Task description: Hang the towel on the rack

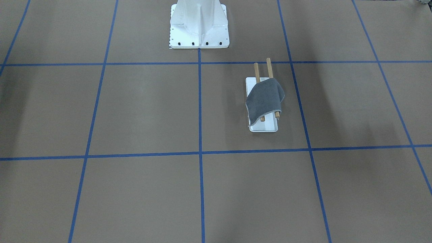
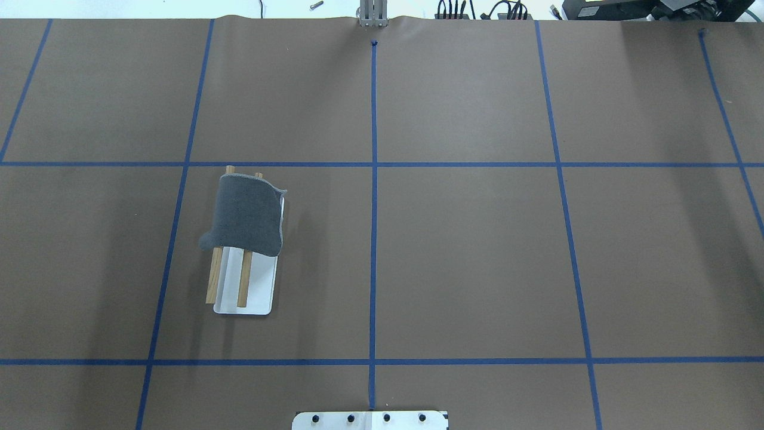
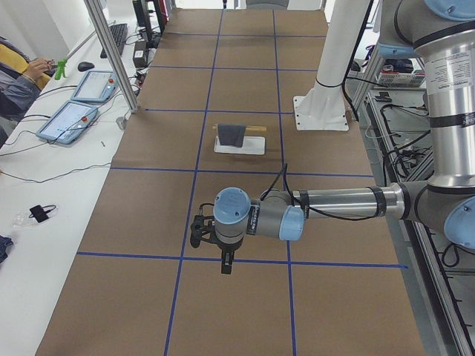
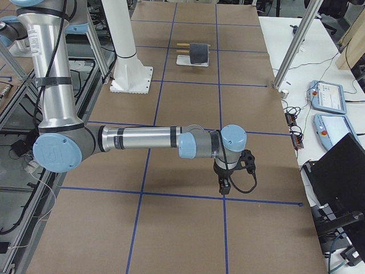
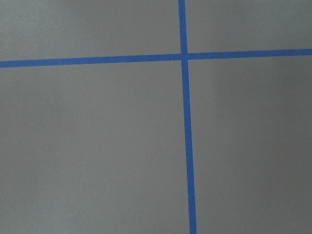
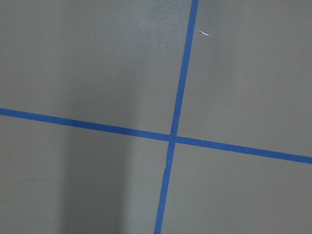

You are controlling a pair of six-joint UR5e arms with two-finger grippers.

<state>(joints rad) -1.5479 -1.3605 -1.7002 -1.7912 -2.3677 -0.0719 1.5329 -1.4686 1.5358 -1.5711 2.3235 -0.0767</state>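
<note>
Brown gridded table: towel draped over rack, pedestal apart; left gripper, right gripper, cannot tell spread.

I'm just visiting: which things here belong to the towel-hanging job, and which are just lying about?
Part of the job: the towel, already draped; the rack holding it.
Not part of it: the white pedestal; the blue tape lines; the tablets on the side bench.

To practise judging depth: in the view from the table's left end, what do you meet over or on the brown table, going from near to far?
left gripper → rack with the towel hanging on it → white pedestal
</note>
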